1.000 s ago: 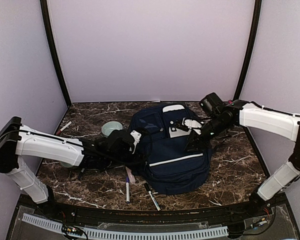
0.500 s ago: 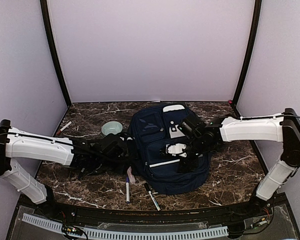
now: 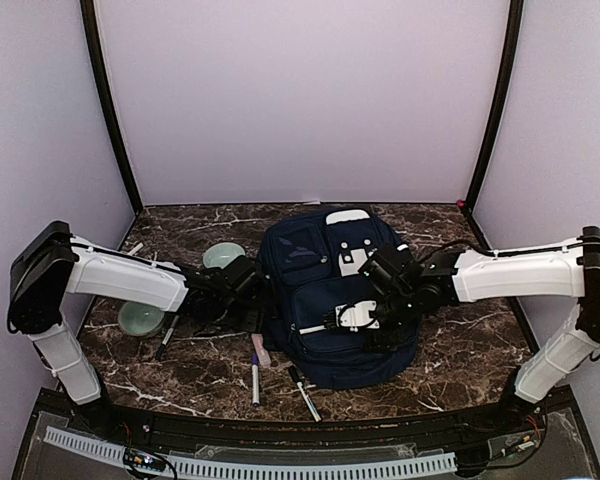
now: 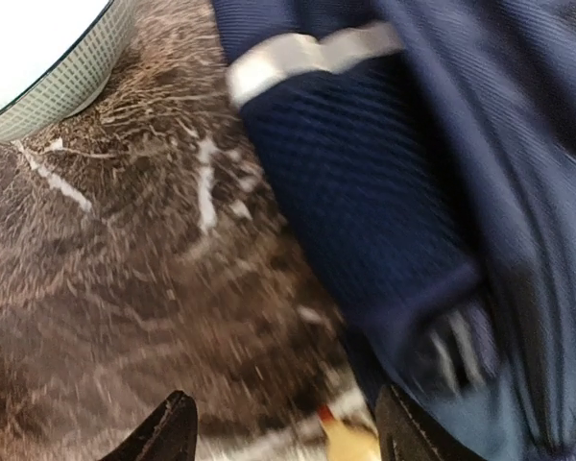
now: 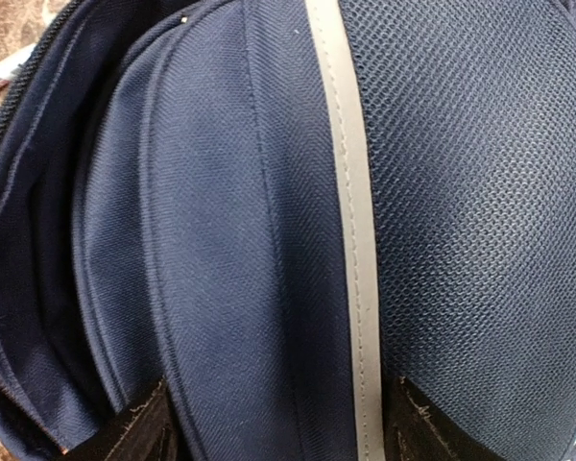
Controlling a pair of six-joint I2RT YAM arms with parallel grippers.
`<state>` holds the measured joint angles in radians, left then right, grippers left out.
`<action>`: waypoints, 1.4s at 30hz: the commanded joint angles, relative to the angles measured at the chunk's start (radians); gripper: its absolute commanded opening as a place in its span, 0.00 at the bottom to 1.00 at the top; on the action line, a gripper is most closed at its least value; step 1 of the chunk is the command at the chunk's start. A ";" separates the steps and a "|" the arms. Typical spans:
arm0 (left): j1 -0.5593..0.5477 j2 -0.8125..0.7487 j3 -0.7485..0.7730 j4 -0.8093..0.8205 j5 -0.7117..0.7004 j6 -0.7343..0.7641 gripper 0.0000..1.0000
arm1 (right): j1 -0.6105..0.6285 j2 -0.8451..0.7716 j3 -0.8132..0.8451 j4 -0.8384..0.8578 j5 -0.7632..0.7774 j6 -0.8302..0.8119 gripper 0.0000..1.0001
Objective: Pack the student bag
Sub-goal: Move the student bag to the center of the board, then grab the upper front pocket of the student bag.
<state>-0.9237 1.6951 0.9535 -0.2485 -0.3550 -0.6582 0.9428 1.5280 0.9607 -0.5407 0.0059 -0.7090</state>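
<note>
A dark brown marble table (image 3: 460, 350) with white veins is shown, enclosed by pale lilac walls (image 3: 300, 100) and black corner poles (image 3: 110, 110). A pale green bowl (image 3: 224, 256) is set left of centre, and a second pale green bowl (image 3: 138, 319) is placed nearer the left front. Near the front edge, a white marker (image 3: 255, 381) with a blue-purple end and a black marker (image 3: 304, 393) are laid close together. A small pink object (image 3: 261, 351) is seen just behind the white marker. A dark pen (image 3: 166, 338) is laid just beside the second bowl.

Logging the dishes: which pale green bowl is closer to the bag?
The farther-back bowl, almost beside the student bag; the other bowl sits far left.
</note>
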 commanded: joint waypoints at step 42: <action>-0.028 -0.170 -0.027 0.046 0.280 0.184 0.54 | -0.163 -0.090 0.100 0.283 0.131 0.105 0.04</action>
<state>-0.9230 1.5097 0.9192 -0.1513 -0.0681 -0.4175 0.7944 1.4651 1.0157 -0.3027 0.1654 -0.6437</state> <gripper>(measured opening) 0.545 0.085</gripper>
